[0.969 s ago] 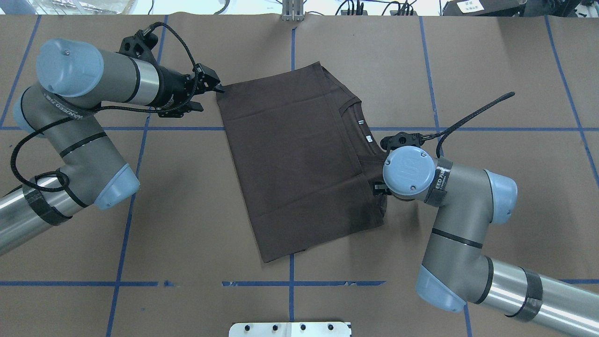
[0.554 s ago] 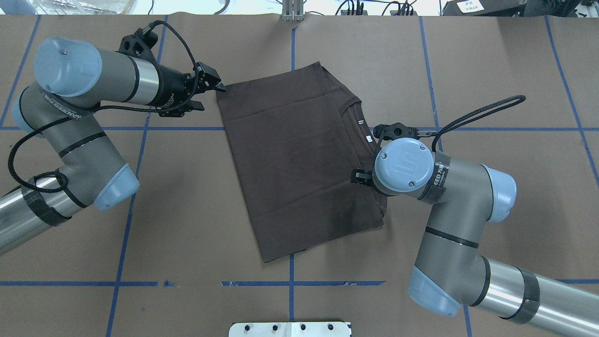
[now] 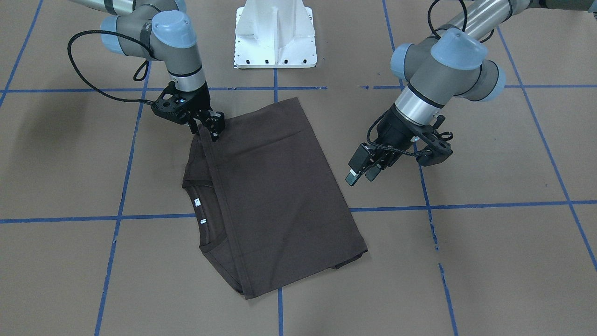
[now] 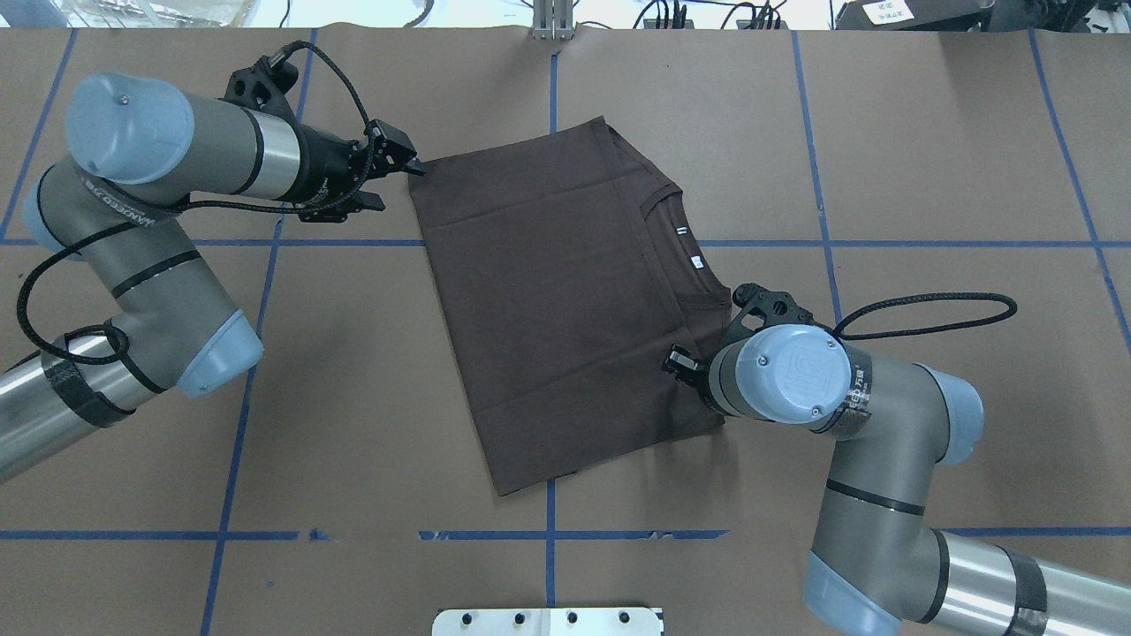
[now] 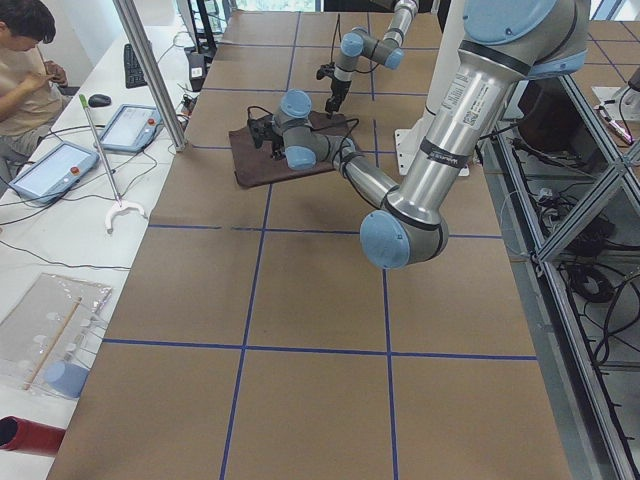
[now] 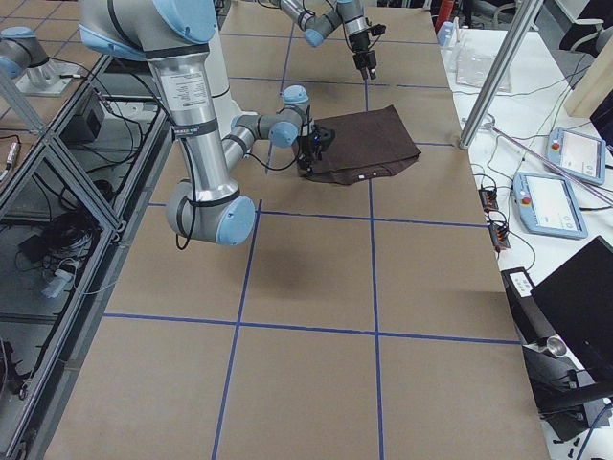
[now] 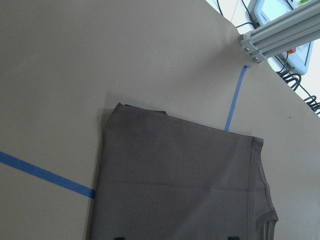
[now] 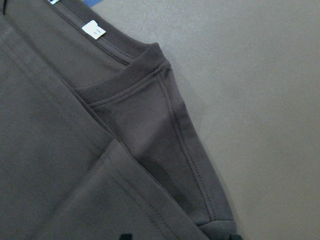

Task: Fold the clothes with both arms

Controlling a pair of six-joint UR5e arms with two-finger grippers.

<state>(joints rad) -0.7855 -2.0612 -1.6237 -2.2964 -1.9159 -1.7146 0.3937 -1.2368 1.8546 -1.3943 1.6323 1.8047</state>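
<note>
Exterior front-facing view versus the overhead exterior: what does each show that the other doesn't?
Only the front-facing view shows the right gripper whole, pointing down at the T-shirt's shoulder edge, and a clear gap between the left gripper and the shirt. Only the overhead shows cables past the table's far edge; there the right arm covers most of its gripper. Both show the folded shirt, its white neck tags, and the left gripper open.

T-shirt [image 4: 565, 300] dk brown, plain; neck tags [image 4: 696, 261] white. Table cover [image 4: 928, 132] tan w/ blue tape grid [image 4: 132, 535]. Left arm [image 4: 150, 265], right arm [image 4: 870, 477] grey, lt-blue caps, silver cuffs; pedestal base [image 3: 275, 32] white.
</note>
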